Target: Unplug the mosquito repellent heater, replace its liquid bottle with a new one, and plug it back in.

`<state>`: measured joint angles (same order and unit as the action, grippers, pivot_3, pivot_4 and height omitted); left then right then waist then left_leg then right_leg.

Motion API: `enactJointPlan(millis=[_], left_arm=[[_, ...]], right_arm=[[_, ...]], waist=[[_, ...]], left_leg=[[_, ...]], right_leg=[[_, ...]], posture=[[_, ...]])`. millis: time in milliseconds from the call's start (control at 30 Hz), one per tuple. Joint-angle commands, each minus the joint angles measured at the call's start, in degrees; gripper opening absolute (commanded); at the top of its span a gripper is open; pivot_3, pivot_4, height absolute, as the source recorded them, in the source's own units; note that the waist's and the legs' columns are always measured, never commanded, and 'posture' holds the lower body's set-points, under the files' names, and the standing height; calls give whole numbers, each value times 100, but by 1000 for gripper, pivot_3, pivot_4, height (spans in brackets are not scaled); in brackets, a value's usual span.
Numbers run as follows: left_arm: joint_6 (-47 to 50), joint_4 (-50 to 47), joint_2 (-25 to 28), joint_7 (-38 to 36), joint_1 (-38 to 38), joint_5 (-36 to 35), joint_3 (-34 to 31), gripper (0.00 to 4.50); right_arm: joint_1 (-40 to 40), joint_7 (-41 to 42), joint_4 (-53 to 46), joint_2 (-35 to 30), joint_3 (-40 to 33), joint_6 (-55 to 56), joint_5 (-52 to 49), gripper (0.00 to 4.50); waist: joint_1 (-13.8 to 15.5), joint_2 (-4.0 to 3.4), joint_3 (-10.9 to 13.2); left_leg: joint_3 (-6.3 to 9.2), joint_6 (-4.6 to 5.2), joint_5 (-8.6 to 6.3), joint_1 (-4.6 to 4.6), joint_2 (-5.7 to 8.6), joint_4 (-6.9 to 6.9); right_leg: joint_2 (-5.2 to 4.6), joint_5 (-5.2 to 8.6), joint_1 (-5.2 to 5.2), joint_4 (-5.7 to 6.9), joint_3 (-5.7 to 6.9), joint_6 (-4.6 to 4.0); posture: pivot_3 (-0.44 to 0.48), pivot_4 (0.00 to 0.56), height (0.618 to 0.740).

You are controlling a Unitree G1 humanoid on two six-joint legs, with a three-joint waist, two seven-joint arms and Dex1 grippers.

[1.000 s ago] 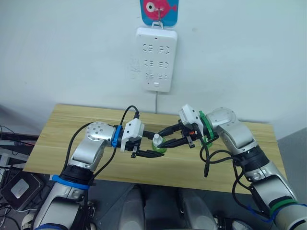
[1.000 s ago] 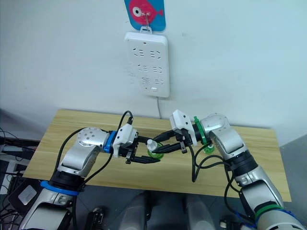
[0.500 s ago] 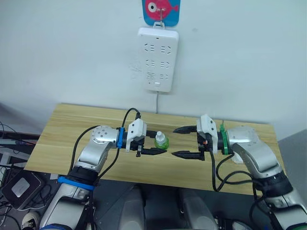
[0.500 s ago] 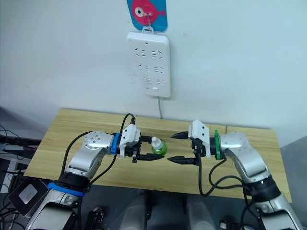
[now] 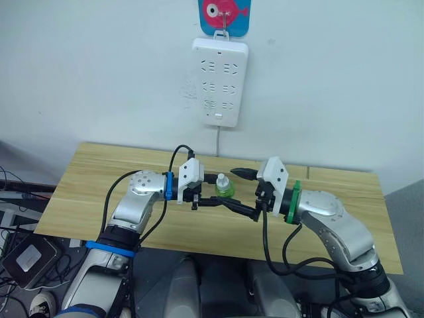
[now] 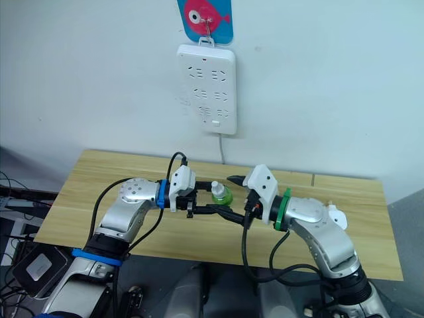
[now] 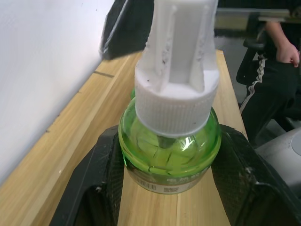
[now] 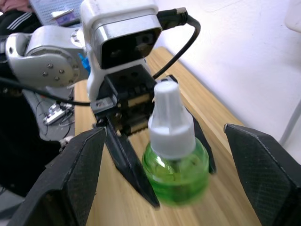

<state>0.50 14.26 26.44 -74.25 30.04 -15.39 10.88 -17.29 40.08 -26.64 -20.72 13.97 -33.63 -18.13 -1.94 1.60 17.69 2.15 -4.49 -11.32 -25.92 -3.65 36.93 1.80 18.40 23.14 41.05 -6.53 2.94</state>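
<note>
My right pincer (image 5: 242, 192), wide, has swung back from the desk's (image 5: 86, 199) right to bracket the bottle (image 5: 224, 187) my left pincer (image 5: 213, 197) holds: a twist of its cap appears imminent.

I note a translucent green round plastic bottle (image 7: 169, 150) with a ribbed white cap (image 7: 178, 89). Both grippers have black fingers (image 8: 256, 165). Long white power strip (image 5: 218, 81) on a white wall, under a blue hanger card (image 5: 224, 14) with a pink fish. Light wood-grain tabletop (image 5: 99, 185). Blue band on my left wrist, green on right.
</note>
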Motion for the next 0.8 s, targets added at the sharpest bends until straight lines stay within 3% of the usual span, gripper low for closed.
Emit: enactJointPlan(millis=[33, 100, 200, 433, 667, 800], left_arm=[[-135, -57, -27, -22, 37, -19, -25, 2232], [-123, -71, -26, -34, 27, -20, -18, 2232], [-109, -108, -12, -60, -17, -27, -5, 2232], [-138, -40, -33, -82, 9, -6, 5, 2232], [-114, -129, -18, -206, -54, -36, 36, 2232], [-83, -495, 97, -556, -283, -139, 190, 2232]], right_arm=[[-9, -146, -83, 77, 102, 115, 68, 4183], [-5, -166, -64, 103, 92, 124, 52, 4183], [0, -141, -47, 136, 24, 179, -20, 3585], [24, -81, -35, 110, -12, 134, -142, 1127], [-181, 90, 115, 110, -67, 147, -308, 1047], [-685, 1018, 389, -99, 8, 153, -729, 1047]], waist=[[-2, 0, 0], [-1, 0, -1], [-2, 0, -1], [-3, 1, -1], [-3, 0, -2], [-16, 0, -2]], left_leg=[[0, 0, 0, 0, 0, 0], [0, 0, 0, 0, 0, 0], [1, -1, 1, 0, 0, 0], [2, -2, 1, 0, 0, 0], [3, -1, 1, 0, 0, 1], [2, -1, 1, 0, 0, 1]], right_leg=[[0, 0, 0, 0, 0, 0], [0, 0, 0, 0, 1, 0], [0, 0, 0, 0, 1, 0], [0, 0, 0, 1, 2, 0], [0, 0, 0, 2, 4, -1], [0, -1, 0, 2, 3, -1]], posture=[[-30, 255, 740], [-31, 255, 740], [-35, 257, 740], [-33, 257, 740], [-32, 262, 740], [-41, 269, 740]])
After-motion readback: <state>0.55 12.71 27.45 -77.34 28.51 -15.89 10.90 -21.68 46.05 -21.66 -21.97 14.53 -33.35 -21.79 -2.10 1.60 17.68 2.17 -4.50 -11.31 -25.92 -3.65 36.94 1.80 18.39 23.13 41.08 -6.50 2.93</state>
